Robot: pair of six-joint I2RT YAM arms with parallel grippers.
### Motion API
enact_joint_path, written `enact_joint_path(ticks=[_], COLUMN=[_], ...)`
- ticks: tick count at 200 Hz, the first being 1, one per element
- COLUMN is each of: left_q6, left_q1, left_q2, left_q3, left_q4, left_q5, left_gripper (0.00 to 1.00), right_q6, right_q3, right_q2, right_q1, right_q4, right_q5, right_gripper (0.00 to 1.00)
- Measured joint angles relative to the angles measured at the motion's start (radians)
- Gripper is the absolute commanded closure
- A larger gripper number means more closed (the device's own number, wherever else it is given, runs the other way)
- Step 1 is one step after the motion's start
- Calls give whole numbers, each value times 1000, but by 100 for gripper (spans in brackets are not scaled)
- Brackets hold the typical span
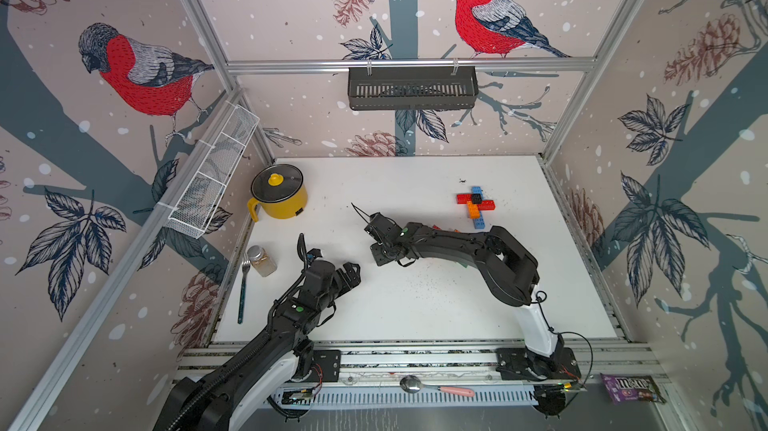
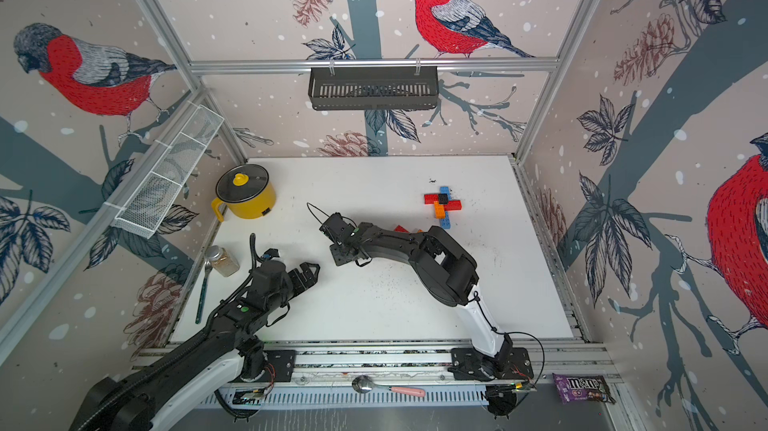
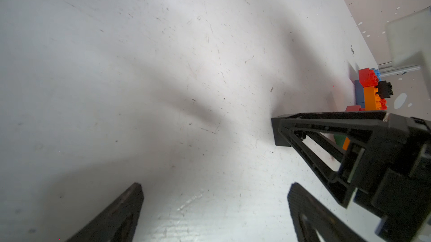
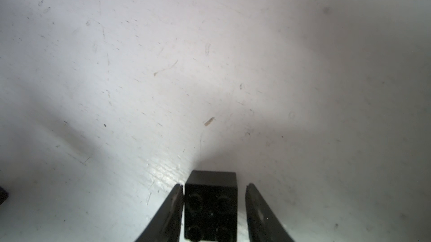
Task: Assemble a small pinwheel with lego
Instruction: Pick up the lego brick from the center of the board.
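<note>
**Middle of the counter (image 1: 415,308): black brick (image 4: 211,208) sits inside the right tool (image 4: 214,185)**

Toward the far right corner lies the pinwheel (image 1: 476,203), part built. A blue brick and a red one are crossed, an orange one sits beside the hub, and a black square is on top. Well apart from it, near mid-counter, the right tool stands narrow astride the loose black brick. One pad (image 4: 173,205) touches a side wall and the other is just clear, so I would not call it gripped yet. The left tool (image 3: 215,186) hangs wide and empty over bare counter, near the right one on its near-left side. A few spare bricks (image 2: 401,228) peek out from behind the right arm, mostly hidden.

The black brick looks light, hard and smooth-walled, and it rests on a slick, scuffed top. I'd expect it to skid or twist if one pad pushes before the other meets it. The best hold, to my eye, is on two opposite flat walls, square and centred, leaving the mating faces free. I cannot tell whether the round marks facing the wrist camera are studs or sockets. It won't crush, but so small a piece can pivot in a loose pinch. Pressing it home may shove the light pinwheel across the counter unless something steadies it.
</note>
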Motion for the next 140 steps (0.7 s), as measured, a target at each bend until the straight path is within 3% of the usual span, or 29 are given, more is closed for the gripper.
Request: enact_joint_path(ticks=[95, 140], left_q6=[7, 8], left_q1=[7, 10], left_q2=[-17, -16], left_q3=[-2, -2], left_q4=[-2, -2], left_q5=[-1, -1], left_gripper=[2, 3], right_q6=[-4, -4], right_q3=[16, 19], right_q2=[10, 5], right_q1=[1, 7], right_q4=[-13, -31], right_q5=[22, 40], right_gripper=[57, 65])
